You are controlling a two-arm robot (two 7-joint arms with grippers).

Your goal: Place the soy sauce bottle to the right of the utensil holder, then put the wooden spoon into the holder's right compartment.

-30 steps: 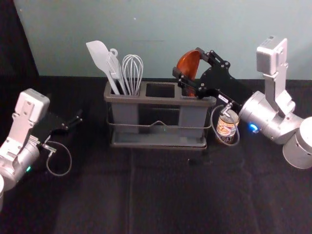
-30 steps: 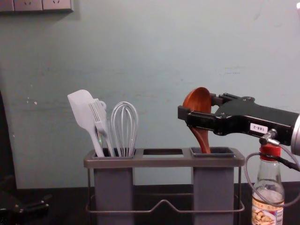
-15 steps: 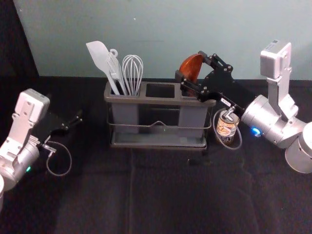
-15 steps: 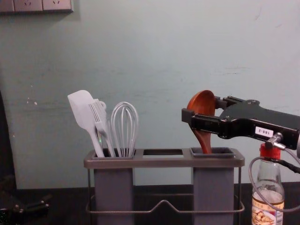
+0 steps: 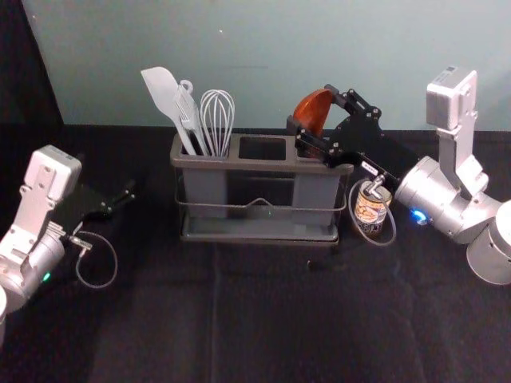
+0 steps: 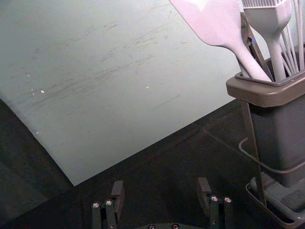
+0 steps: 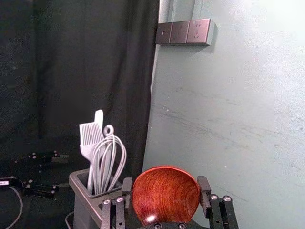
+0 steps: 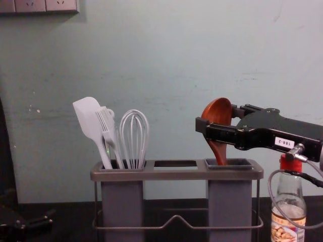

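Note:
The wooden spoon stands bowl up, tilted slightly, its handle inside the right compartment of the utensil holder. My right gripper is above that compartment, shut on the spoon's bowl. In the right wrist view, the two fingers of my right gripper press either side of the spoon bowl. The soy sauce bottle is upright to the holder's right, below the right arm. My left gripper is parked left of the holder; in its wrist view the left gripper is open and empty.
A white spatula, a brush and a whisk stand in the holder's left compartment. The wall rises behind the holder. A cable loop from the right arm hangs beside the bottle.
Over the past second my right gripper and the spoon have shifted slightly right and down together, with little difference in the last half second. The left arm has stayed still.

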